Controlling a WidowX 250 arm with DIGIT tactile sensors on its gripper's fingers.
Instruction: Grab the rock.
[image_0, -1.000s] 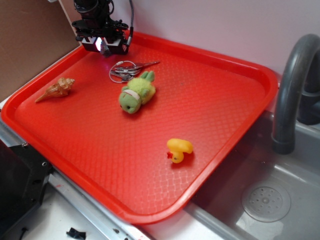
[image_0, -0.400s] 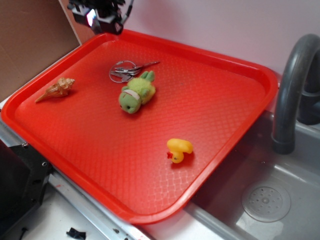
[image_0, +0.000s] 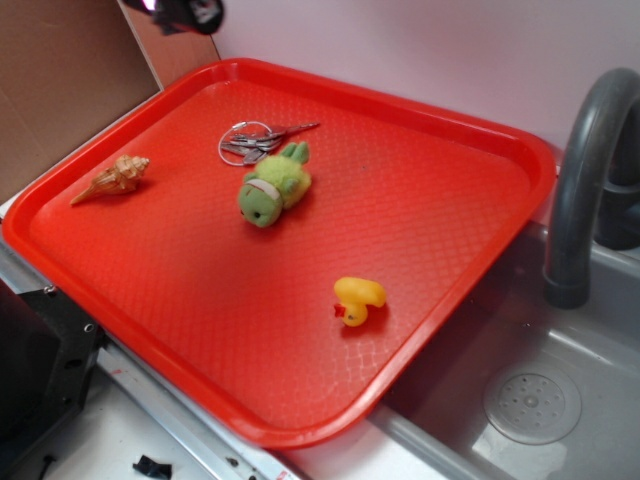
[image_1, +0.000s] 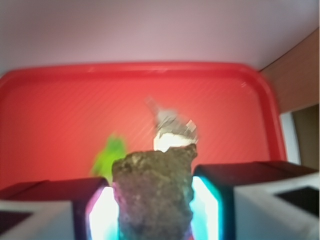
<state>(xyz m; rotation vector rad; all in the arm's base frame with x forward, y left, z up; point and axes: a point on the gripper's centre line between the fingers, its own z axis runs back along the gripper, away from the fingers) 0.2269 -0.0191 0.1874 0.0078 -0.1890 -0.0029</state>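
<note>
Rock (image_1: 154, 192) sits clamped between my 2 fingers, so it lies nowhere away from my pincer (image_1: 155, 200) but inside it, long axis standing upright along the pads. From the outside view I hang high over the far left corner of the red tray (image_0: 500, 135), clear of the plush and keys.

Toy kitchen: grey sink (image_0: 560, 420), faucet (image_0: 585, 170).

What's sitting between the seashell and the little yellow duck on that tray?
The green plush toy lies roughly between the seashell and the duck, a bit to the far side of the line, in the exterior view. The rest is bare tray.
</note>
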